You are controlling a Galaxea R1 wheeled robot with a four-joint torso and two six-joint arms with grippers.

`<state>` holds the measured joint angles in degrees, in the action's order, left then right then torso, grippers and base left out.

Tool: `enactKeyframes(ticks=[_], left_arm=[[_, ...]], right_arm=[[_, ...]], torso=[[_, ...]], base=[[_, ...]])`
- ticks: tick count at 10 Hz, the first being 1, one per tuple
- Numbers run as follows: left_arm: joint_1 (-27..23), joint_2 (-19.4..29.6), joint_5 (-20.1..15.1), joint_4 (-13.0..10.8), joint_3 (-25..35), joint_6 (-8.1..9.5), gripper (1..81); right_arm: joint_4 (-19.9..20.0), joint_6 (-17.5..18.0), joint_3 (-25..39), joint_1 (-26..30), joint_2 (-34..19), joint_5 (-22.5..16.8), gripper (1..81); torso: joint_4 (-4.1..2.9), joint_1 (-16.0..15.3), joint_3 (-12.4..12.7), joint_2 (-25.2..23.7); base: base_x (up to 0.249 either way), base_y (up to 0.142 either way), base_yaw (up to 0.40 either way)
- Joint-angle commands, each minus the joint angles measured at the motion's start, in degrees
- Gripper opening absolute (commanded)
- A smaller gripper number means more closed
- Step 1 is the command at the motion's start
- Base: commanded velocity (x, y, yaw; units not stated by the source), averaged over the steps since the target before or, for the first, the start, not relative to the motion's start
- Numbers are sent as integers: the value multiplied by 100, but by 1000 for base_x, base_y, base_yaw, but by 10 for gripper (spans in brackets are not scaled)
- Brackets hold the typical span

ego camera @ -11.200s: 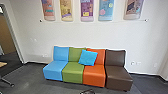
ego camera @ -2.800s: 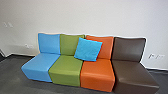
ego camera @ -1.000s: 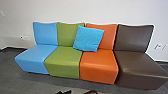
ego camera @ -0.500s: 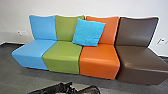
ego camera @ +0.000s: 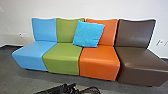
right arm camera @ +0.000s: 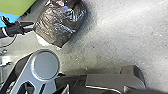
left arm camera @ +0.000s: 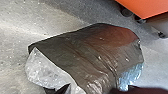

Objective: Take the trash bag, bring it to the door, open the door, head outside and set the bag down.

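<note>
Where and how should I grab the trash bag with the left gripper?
Probably pinch the trash bag by its thin dark edge beside the pale plastic, coming from that end, near the left gripper. The bulky body looks too wide to close on.

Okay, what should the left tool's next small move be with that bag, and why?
Probably ease the left tool slightly further over the edge of the trash bag, then close: its fingers stand parted right at that edge, and the bag appears to rest on the floor, so it seems ungripped.
</note>
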<state>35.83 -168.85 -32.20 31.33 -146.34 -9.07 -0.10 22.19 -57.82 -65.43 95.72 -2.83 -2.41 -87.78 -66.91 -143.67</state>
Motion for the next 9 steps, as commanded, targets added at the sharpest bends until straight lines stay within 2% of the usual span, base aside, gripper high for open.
enactKeyframes(ticks=[1,2,3,4,5,6,9], left_arm=[[-748,-53,-366,84,-106,-7,811],[-748,-52,-366,93,-132,-7,811],[-748,-53,-358,93,-150,-7,811],[-731,-53,-331,93,-150,-16,811],[-686,-44,-305,101,-150,-16,811],[-573,-53,-226,101,-203,-16,811],[-116,-193,423,101,-421,-25,811]], right_arm=[[63,5,184,305,-349,-262,811],[71,5,184,298,-349,-254,811],[71,5,184,323,-340,-262,811],[80,5,184,332,-340,-262,811],[71,5,202,323,-340,-262,811],[71,5,202,315,-340,-262,811],[62,5,237,297,-331,-262,811]], torso=[[0,-352,-192,-544],[0,-481,-463,-759],[0,-580,-600,-920],[0,-307,-409,-500],[0,-409,-348,-669],[0,-461,-459,-800],[0,-496,-523,-867]], base=[[0,0,0],[0,0,0],[0,0,0],[0,0,0],[0,0,0],[0,0,0],[0,0,0]])
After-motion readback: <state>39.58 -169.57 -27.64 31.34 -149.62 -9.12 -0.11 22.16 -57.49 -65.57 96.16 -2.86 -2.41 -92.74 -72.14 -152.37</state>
